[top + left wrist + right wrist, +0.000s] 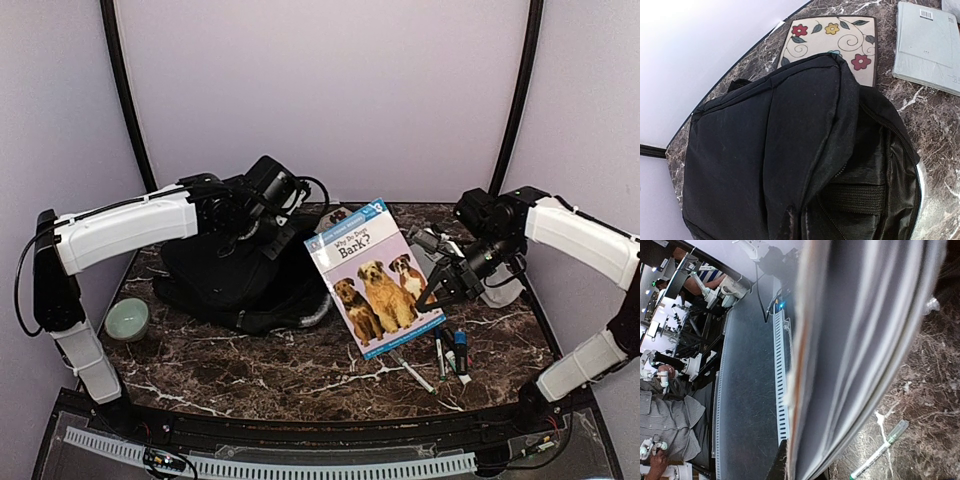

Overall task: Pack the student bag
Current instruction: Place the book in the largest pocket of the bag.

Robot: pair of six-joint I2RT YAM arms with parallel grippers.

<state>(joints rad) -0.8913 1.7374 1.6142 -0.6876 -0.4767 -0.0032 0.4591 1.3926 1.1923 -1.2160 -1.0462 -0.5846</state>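
1. Your right fingers (440, 287) clamp the dog book (375, 275), tilted above the table (290, 370).
2. Your left fingers (266, 216) are closed over the student bag (230, 280) just beneath them; whether they hold it is unclear.
3. Packing step: the book needs its opening.

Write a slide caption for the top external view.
Right gripper holds a dog book tilted beside the black student bag.

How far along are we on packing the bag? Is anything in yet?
Done: the student bag lies with its mouth open, and nothing shows inside it. In hand: the right gripper holds the dog book lifted beside the bag, and the left gripper is shut at the bag's top. Left: the book goes in, then probably the pens and the floral pad, both on the table.
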